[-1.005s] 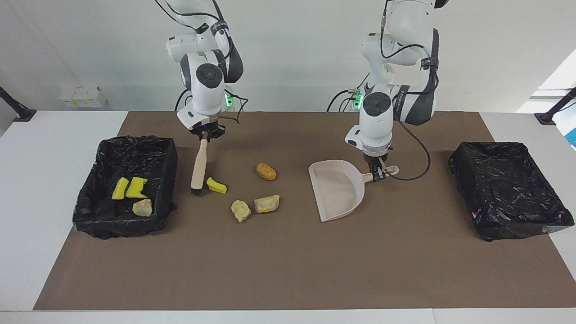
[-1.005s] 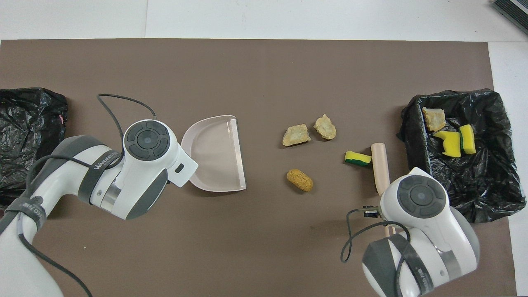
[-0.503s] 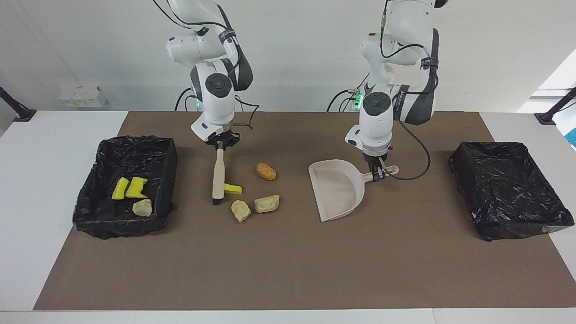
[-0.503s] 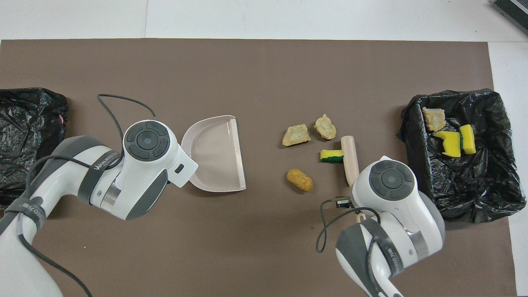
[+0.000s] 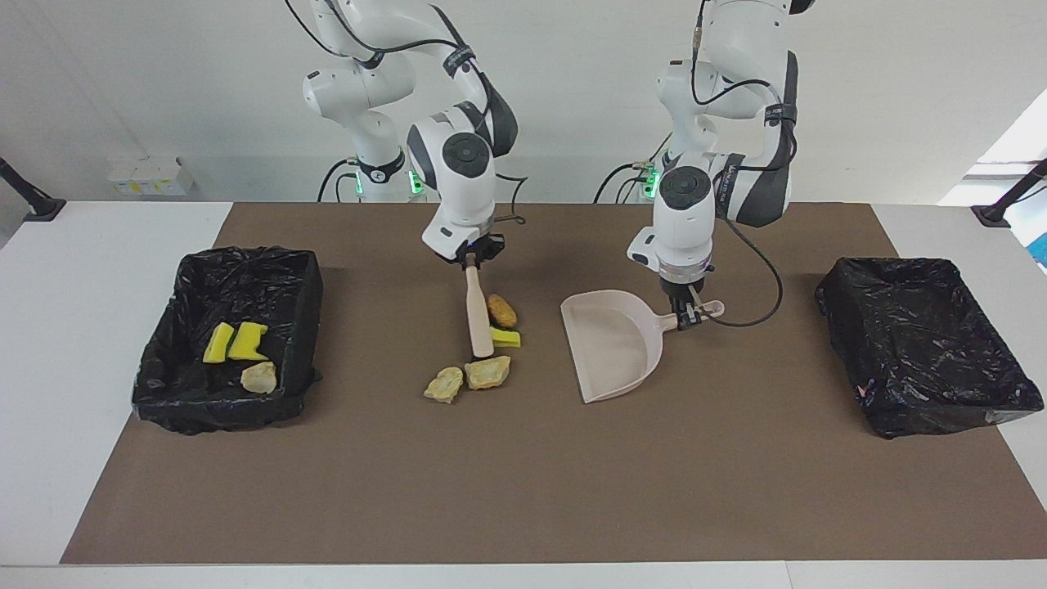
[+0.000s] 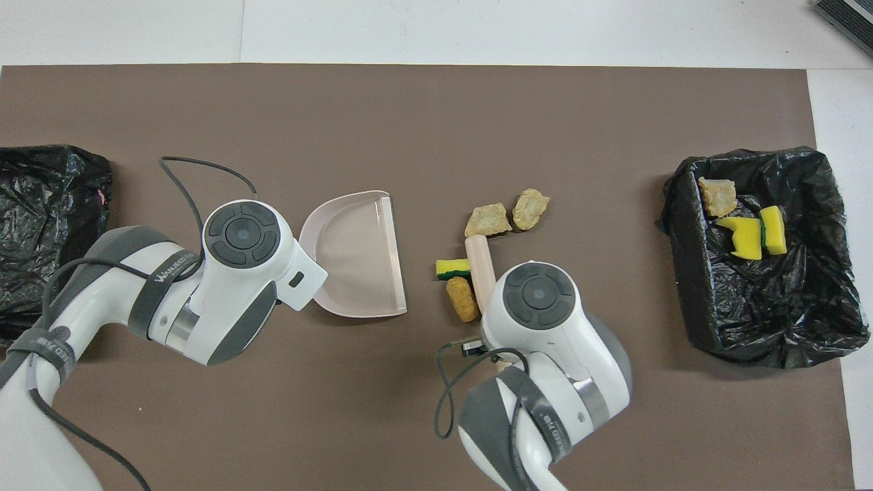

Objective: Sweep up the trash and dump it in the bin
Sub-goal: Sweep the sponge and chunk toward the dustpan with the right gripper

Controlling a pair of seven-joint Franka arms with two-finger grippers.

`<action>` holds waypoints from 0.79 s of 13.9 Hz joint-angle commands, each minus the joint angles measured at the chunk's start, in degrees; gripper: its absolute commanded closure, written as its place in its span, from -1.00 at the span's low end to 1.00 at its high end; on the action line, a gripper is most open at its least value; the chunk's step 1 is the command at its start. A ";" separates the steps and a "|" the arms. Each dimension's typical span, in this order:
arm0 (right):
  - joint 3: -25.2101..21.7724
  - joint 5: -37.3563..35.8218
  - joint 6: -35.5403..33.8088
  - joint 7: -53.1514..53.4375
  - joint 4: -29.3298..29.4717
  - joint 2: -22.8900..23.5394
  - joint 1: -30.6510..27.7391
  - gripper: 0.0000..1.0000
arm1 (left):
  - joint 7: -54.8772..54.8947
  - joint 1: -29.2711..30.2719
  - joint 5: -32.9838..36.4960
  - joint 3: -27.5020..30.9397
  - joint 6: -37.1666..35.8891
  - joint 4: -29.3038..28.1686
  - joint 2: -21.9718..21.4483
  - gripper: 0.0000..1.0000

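While the right gripper (image 5: 472,263) squeezes the top of the brush (image 5: 478,314), the brush stands on the brown mat (image 5: 523,491) with its bristles down; the yellow-green sponge wedge (image 5: 505,338) and the brown oval lump (image 5: 501,310) touch the brush on the side facing the dustpan (image 5: 613,343); two pale beige lumps (image 5: 487,372) (image 5: 444,384) lie by the brush tip, farther from the robots; the left gripper (image 5: 687,314) pinches the dustpan handle, and the pan sits on the mat with its open edge toward the trash; two more sponge wedges (image 5: 235,341) and one beige lump (image 5: 259,377) lie in the black-lined bin (image 5: 196,409) at the right arm's end; another black-lined bin (image 5: 965,409) sits at the left arm's end.
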 commanded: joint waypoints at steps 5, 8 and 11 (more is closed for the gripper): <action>0.24 10.41 1.65 8.29 17.69 13.30 6.55 1.00 | -1.27 -0.63 0.94 0.43 2.15 -2.35 -1.52 1.00; 0.24 12.53 1.75 9.09 20.58 13.75 5.76 1.00 | -1.27 -0.63 0.94 0.43 2.24 -2.35 -1.52 1.00; -0.46 12.36 -3.33 8.38 20.59 9.80 2.87 1.00 | -1.27 -0.46 0.94 0.43 2.41 -2.35 -1.52 1.00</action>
